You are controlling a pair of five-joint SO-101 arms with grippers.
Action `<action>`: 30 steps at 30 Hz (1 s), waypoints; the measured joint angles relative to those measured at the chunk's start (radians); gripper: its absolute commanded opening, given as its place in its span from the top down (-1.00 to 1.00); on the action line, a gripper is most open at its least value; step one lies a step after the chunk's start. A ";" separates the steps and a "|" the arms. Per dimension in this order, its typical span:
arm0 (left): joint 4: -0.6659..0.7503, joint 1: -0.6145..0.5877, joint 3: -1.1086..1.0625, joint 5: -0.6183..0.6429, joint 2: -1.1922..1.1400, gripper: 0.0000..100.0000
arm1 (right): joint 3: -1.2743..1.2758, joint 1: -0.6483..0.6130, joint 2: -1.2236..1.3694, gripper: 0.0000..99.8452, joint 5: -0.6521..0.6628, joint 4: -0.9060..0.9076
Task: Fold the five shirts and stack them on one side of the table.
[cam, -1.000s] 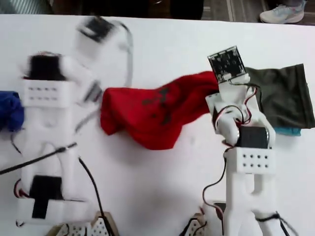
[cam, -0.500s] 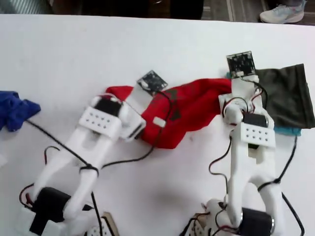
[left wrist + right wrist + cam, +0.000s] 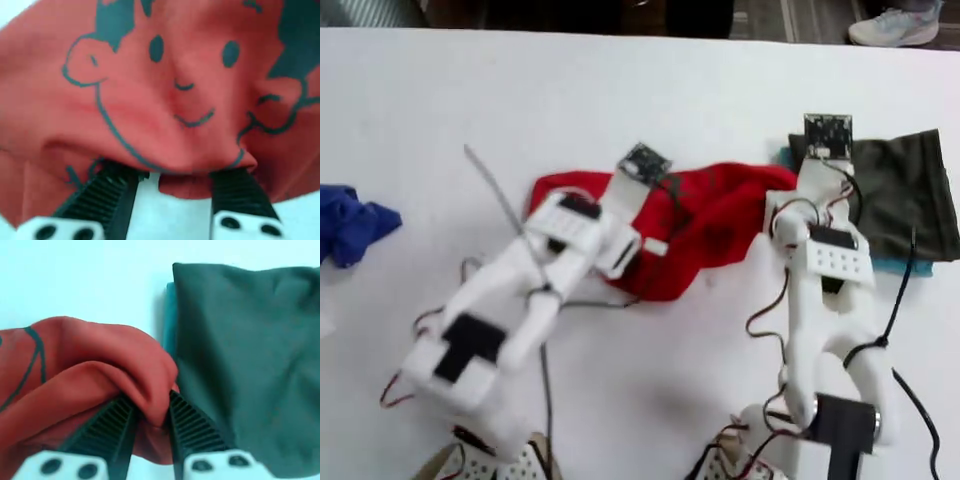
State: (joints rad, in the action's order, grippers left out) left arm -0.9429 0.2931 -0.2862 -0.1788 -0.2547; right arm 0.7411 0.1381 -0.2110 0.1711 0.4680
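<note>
We see the red shirt (image 3: 710, 225) bunched mid-table, its right end touching the folded dark green shirt (image 3: 900, 195). Our right gripper (image 3: 149, 405) pinches that end. Our left gripper (image 3: 175, 175), fingers spread, straddles another edge. If it closes too shallow, it may miss the cloth and skew the fold.

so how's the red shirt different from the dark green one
The red shirt lies crumpled mid-table; the dark green shirt lies folded flat on a teal one. The red shirt is pinched in the right gripper, with the left gripper open at its edge; nothing grips the dark green shirt. The red shirt bears a cartoon face; the dark green shirt looks plain. Both are on the white table.
</note>
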 measured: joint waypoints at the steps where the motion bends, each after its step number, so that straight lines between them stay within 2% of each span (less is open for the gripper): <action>1: -0.044 -0.005 0.075 -0.005 -0.048 0.73 | 0.000 0.000 0.011 0.96 0.000 -0.003; 4: -0.117 -0.028 0.276 -0.074 -0.172 0.97 | 0.000 0.000 0.023 0.96 0.000 -0.008; 7: -0.126 -0.075 0.433 -0.123 -0.278 0.95 | 0.000 0.002 0.025 0.96 0.000 -0.008; 12: -0.186 -0.157 0.591 -0.133 -0.356 0.95 | 0.000 0.002 0.025 0.96 -0.008 -0.008; 21: -0.525 -0.175 0.965 -0.138 -0.356 0.94 | 0.000 -0.080 0.029 0.96 -0.009 -0.032; 23: -0.583 -0.178 1.062 -0.141 -0.362 0.91 | 0.000 -0.091 0.029 0.96 -0.009 -0.055; 27: -0.634 -0.213 1.180 -0.141 -0.365 0.68 | 0.000 -0.092 0.029 0.96 -0.009 -0.066; 30: -0.634 -0.253 1.197 -0.141 -0.365 0.67 | 0.017 -0.094 0.029 0.96 -0.009 -0.066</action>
State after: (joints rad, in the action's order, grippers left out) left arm -1.5766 0.0399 0.9106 -0.3199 -0.6199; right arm 0.7580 0.0445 -0.1818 0.1619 0.4020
